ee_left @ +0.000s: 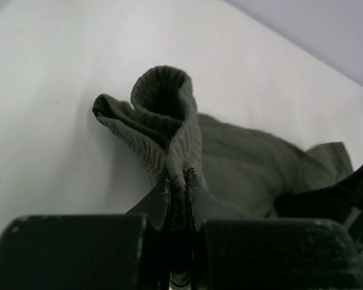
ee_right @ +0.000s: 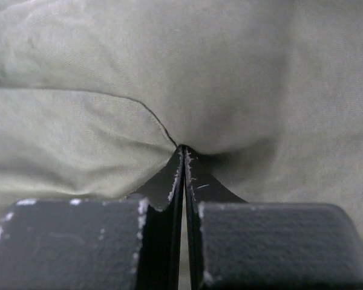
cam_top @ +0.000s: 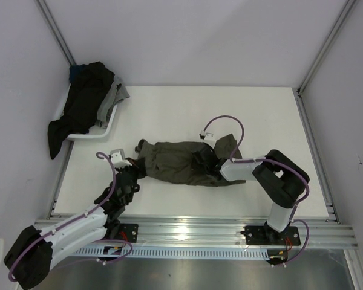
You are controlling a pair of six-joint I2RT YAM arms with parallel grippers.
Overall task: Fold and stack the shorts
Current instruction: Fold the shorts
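Observation:
The olive-green shorts (cam_top: 181,163) lie bunched across the middle of the white table (cam_top: 187,109). My left gripper (cam_top: 138,166) is at their left end, shut on the ribbed waistband (ee_left: 163,103), which curls up above the fingertips (ee_left: 177,175). My right gripper (cam_top: 204,158) is on the right half of the shorts. In the right wrist view its jaws (ee_right: 184,148) are shut, with their tips pressed into the olive cloth (ee_right: 169,72); I see no cloth between them. The black shorts (cam_top: 85,103) hang out of the white basket (cam_top: 109,127) at the back left.
A grey garment (cam_top: 116,95) also lies in the basket, at its right side. Aluminium frame rails run along the table's right edge (cam_top: 314,151) and the near edge (cam_top: 199,229). The right arm's black gripper (ee_left: 333,199) shows at the right of the left wrist view.

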